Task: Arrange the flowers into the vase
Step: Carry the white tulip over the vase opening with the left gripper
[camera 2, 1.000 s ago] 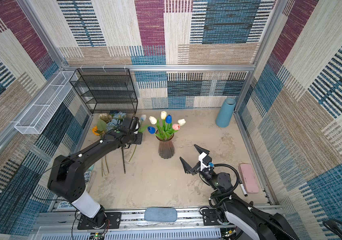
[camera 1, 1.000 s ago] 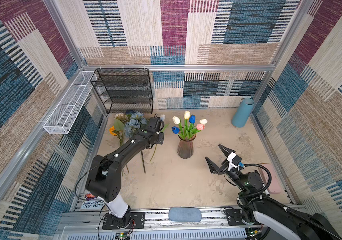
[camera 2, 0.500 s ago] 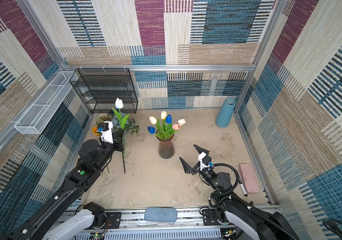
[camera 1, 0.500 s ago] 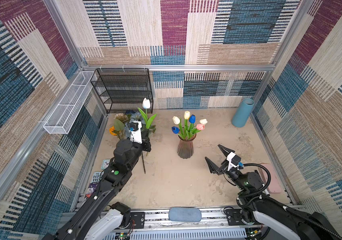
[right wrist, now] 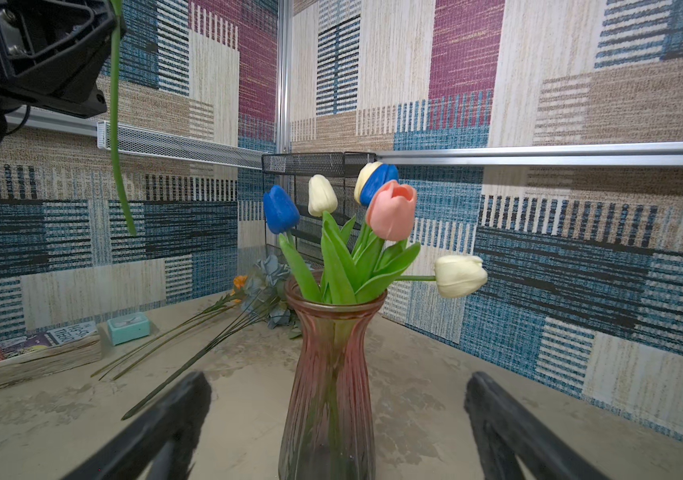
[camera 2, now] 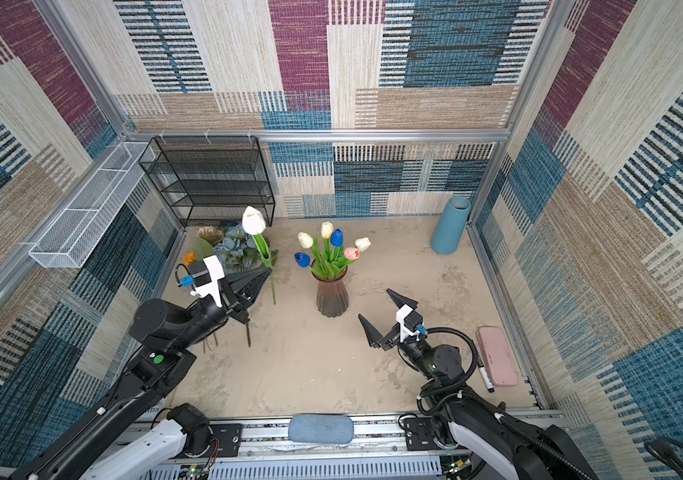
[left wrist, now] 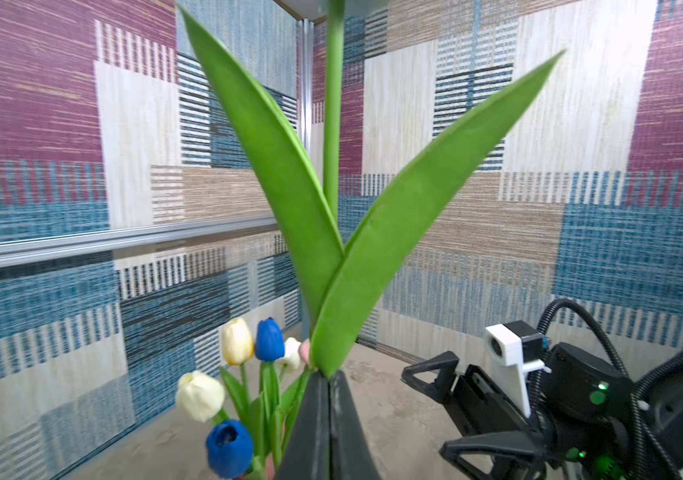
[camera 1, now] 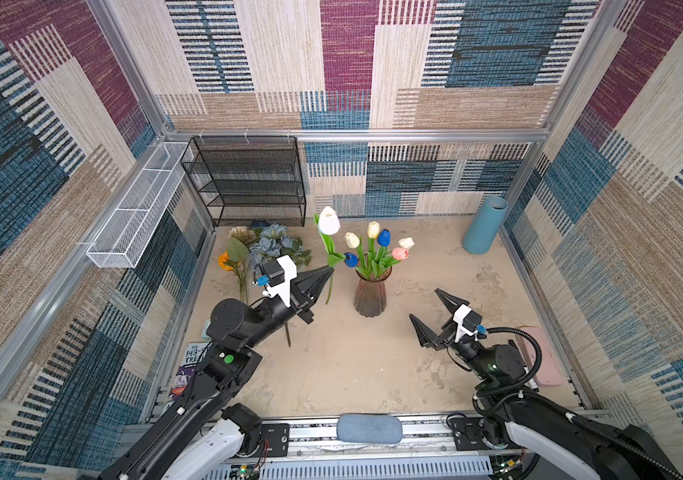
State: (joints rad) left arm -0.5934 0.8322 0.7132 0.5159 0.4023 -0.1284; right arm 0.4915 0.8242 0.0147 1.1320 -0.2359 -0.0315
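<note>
We see the left arm (camera 1: 240, 324) bent at the lower left of both top views. Its forearm reaches up and right toward mid-frame, so the left gripper (camera 1: 328, 271) points at the vase (camera 1: 370, 293) from just beside it. Its jaws are pressed together on the green stem of a white tulip (camera 1: 328, 222), pinching it right below the leaves (left wrist: 289, 187), which fork up from the fingertips in the left wrist view. The bloom stands above the gripper, slightly tilted, and the stem's lower end hangs free over the table (camera 1: 352, 365), just left of the vase. The vase stands upright at the centre and holds white, blue and pink tulips (camera 1: 373, 249). The right arm (camera 1: 493, 361) lies low at the lower right. The right gripper (camera 1: 425, 305) faces the vase with its jaws spread wide and nothing between them, well apart from it. The loose flowers (camera 1: 267, 249) lie left of centre, below the black wire shelf (camera 1: 248, 183).
</note>
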